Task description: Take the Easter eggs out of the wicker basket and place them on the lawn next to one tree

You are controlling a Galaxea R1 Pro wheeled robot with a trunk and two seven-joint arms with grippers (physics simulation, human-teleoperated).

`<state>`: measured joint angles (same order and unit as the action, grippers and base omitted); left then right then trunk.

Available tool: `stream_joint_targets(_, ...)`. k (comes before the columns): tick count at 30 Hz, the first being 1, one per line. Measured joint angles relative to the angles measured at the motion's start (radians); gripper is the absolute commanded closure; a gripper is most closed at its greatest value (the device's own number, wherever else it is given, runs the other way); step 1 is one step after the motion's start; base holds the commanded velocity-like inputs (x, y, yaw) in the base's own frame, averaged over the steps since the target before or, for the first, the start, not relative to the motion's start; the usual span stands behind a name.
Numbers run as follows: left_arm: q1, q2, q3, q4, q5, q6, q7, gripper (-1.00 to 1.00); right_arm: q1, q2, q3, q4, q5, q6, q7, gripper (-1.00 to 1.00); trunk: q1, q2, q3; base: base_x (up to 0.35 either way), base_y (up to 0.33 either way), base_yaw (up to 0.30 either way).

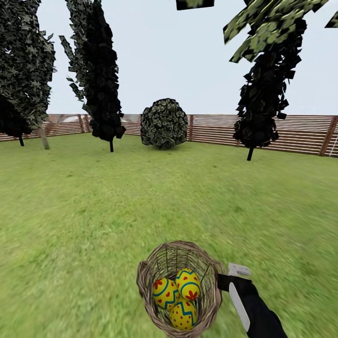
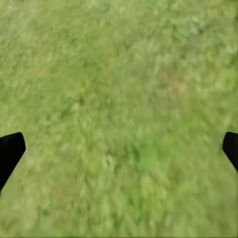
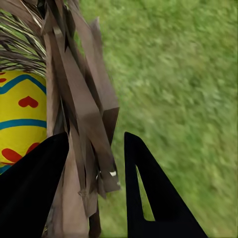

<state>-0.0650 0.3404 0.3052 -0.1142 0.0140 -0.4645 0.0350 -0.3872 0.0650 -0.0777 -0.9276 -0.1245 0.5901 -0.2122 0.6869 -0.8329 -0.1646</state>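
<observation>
- While the lawn (image 1: pixel 94 211) spreads wide, the wicker basket (image 1: pixel 149 300) sits at six o'clock.
- Three Easter eggs (image 1: pixel 182 297) lie inside.
- Right gripper (image 3: pixel 94 163) seemingly clamps the basket's rim.
- Left gripper (image 2: pixel 119 148) gapes over grass.

Colours and patterns noted
Eggs (image 1: pixel 182 298): yellow, blue zigzag bands, red marks. Wicker basket (image 1: pixel 145 281): tan-brown weave. Lawn (image 1: pixel 141 197): mottled green.

bright even daylight, shadowless, grass blurred
</observation>
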Motion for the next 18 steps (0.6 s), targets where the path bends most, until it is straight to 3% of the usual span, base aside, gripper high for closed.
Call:
stream_joint_targets(4, 0.0, 0.0, 0.0, 0.0, 0.0, 0.0, 0.0, -1.0, 0.0, 0.0, 0.001, 0.001, -0.003, 0.0, 0.001, 1.0, 0.0, 0.0, 0.0, 0.311, 0.181, -0.121)
stream_joint_targets(13, 0.0, 0.0, 0.0, 0.001, 0.0, -0.006, 0.0, -1.0, 0.0, 0.0, 0.0, 0.001, 0.001, 0.0, 0.0, 1.0, 0.0, 0.0, 0.0, 0.31, 0.184, -0.266)
stream_joint_targets(18, 0.0, 0.0, 0.0, 0.001, -0.001, -0.006, 0.0, -1.0, 0.0, 0.0, 0.004, 0.016, 0.0, -0.003, 0.0, 1.0, 0.0, 0.0, 0.0, 0.31, 0.184, -0.068)
